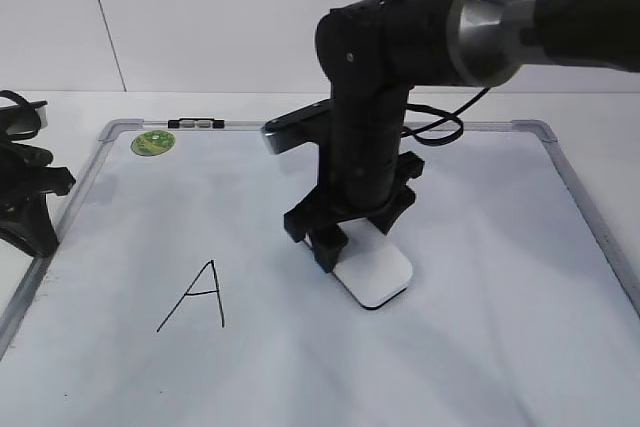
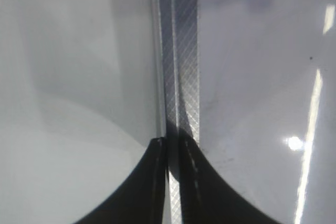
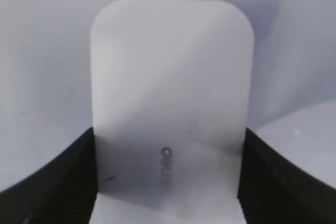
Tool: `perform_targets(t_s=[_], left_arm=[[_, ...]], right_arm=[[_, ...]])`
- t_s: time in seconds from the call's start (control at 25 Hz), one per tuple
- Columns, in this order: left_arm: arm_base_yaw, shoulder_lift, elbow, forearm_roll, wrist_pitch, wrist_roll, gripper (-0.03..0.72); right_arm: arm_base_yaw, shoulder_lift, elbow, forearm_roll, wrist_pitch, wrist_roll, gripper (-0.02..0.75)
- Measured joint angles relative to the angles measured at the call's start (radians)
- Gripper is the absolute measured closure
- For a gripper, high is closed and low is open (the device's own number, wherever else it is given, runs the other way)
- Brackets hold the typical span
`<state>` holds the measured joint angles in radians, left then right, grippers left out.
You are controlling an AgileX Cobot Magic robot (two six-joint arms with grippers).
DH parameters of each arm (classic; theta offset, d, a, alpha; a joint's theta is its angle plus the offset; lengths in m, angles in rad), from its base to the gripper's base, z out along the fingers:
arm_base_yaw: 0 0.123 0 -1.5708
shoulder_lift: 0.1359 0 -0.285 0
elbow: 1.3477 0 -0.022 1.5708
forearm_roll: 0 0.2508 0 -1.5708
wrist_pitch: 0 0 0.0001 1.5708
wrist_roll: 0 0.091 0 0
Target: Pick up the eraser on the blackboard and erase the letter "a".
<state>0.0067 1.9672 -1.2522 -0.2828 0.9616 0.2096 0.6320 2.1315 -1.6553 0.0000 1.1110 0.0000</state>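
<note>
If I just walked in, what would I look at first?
Probably the big black robot arm in the middle, with its right claw closed around the sides of the white eraser on the whiteboard. Next, the tall capital A drawn at the lower left of the board. The left claw sits shut over the board's left frame edge.

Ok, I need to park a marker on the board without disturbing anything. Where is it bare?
The whiteboard is bare right of the eraser up to the frame, and along the near edge below the capital A. The middle is crowded: the right gripper straddles the eraser.
</note>
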Motion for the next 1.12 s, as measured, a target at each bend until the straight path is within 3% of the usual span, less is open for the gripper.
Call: perform_targets(t_s=[0.2,0.4,0.84,1.12], left_arm=[[0.000,0.000,0.000,0.000,0.000,0.000,0.650],[0.000,0.000,0.000,0.000,0.000,0.000,0.649],[0.000,0.000,0.000,0.000,0.000,0.000,0.649],[0.000,0.000,0.000,0.000,0.000,0.000,0.649]], right_arm=[[-0.072,0.000,-0.004,-0.071,0.000,0.026,0.167],[-0.072,0.000,-0.004,-0.056,0.000,0.023,0.167],[0.141,0.000,-0.004,-0.027,0.000,-0.005,0.167],[0.140,0.000,-0.010,-0.051,0.015,0.000,0.167]])
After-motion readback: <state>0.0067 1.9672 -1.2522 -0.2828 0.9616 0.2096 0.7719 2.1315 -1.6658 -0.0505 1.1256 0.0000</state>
